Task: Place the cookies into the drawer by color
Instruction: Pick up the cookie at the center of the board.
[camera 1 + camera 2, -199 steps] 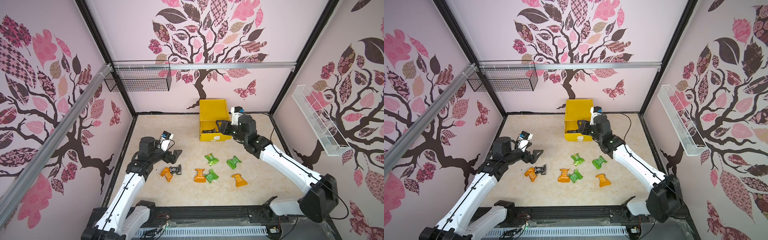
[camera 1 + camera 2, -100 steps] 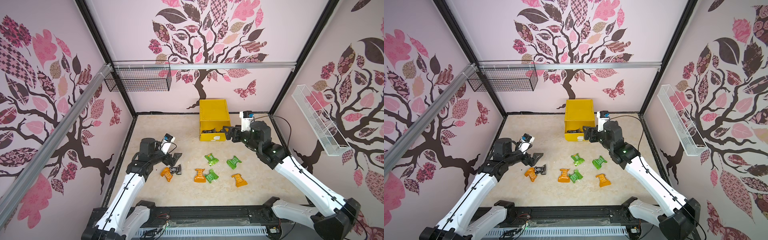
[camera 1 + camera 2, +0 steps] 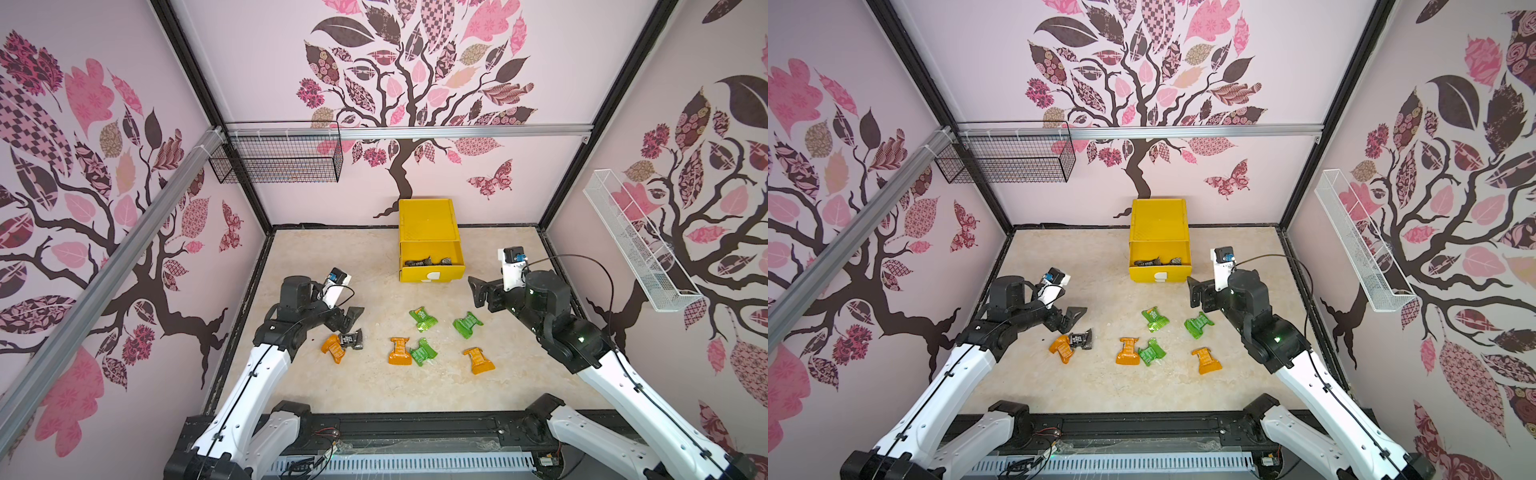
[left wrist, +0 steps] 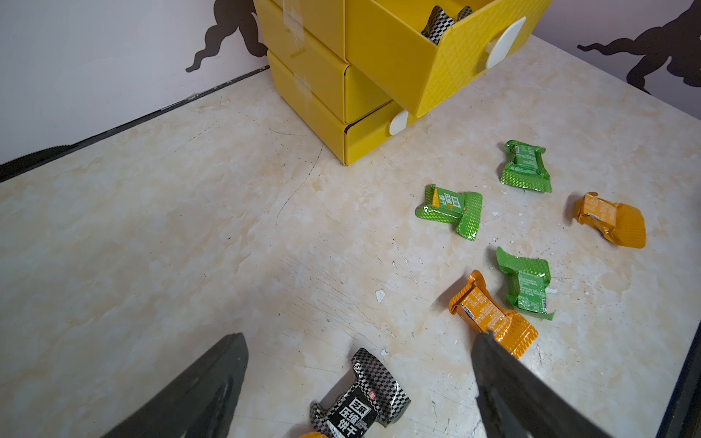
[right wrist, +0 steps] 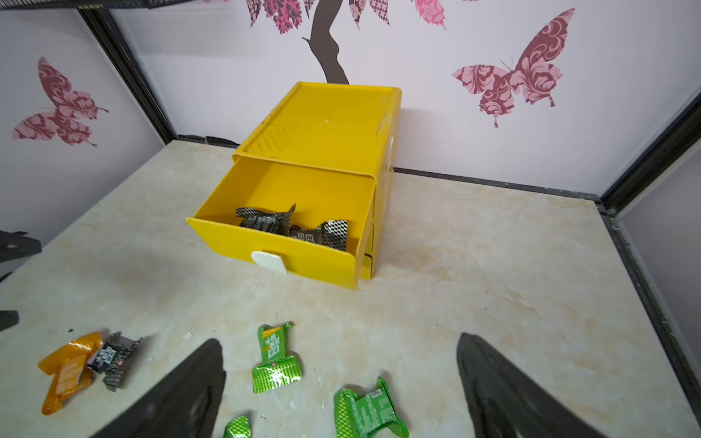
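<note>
The yellow drawer [image 3: 428, 226] stands at the back wall, its top drawer pulled out with two black cookies [image 5: 265, 222] inside. On the table lie one black cookie [image 3: 352, 340] against an orange one [image 3: 332, 348], two more orange [image 3: 400, 351] [image 3: 480, 360] and three green [image 3: 423, 319] [image 3: 467, 324] [image 3: 423, 352]. My left gripper [image 3: 353, 316] hangs open well above the black cookie [image 4: 360, 405], touching nothing. My right gripper [image 3: 480, 293] is open and empty, right of the drawer front, above the green cookies [image 5: 366, 411].
A black wire basket [image 3: 276, 160] hangs on the back wall at left and a white wire basket [image 3: 636, 245] on the right wall. The two lower drawers [image 4: 364, 98] are pushed in. A black rail [image 3: 415, 424] runs along the table's front edge.
My right gripper has drawn back from the open drawer toward the right and opened wide, leaving a black cookie in the drawer. My left gripper has edged closer to the black cookie on the table.
</note>
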### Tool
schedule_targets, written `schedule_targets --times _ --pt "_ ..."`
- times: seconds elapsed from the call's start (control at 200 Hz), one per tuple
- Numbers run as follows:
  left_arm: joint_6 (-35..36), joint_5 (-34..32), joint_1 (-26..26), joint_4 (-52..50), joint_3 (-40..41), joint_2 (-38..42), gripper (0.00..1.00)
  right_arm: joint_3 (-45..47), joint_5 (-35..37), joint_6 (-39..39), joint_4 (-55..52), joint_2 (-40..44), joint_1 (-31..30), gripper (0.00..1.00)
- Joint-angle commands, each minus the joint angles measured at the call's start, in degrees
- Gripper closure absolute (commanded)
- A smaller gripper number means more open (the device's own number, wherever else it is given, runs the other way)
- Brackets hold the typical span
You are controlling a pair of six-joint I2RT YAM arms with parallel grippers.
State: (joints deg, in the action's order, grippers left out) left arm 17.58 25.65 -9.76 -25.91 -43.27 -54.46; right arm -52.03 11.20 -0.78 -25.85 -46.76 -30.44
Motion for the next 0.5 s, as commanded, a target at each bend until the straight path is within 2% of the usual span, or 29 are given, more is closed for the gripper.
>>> schedule_targets --times 0.0,0.285,0.495 --pt "0.70 0.30 0.23 -0.19 0.54 -0.29 0.02 2.05 2.68 -2.82 -2.01 3.55 0.22 0.01" --pt "1.11 0.58 0.34 -0.70 0.17 -1.22 0.03 10.52 1.92 -5.49 -0.90 9.98 0.25 0.01" --pt "4.11 0.57 0.38 -3.17 -0.86 -1.69 0.03 17.58 1.33 -6.31 4.18 16.70 0.21 0.01"
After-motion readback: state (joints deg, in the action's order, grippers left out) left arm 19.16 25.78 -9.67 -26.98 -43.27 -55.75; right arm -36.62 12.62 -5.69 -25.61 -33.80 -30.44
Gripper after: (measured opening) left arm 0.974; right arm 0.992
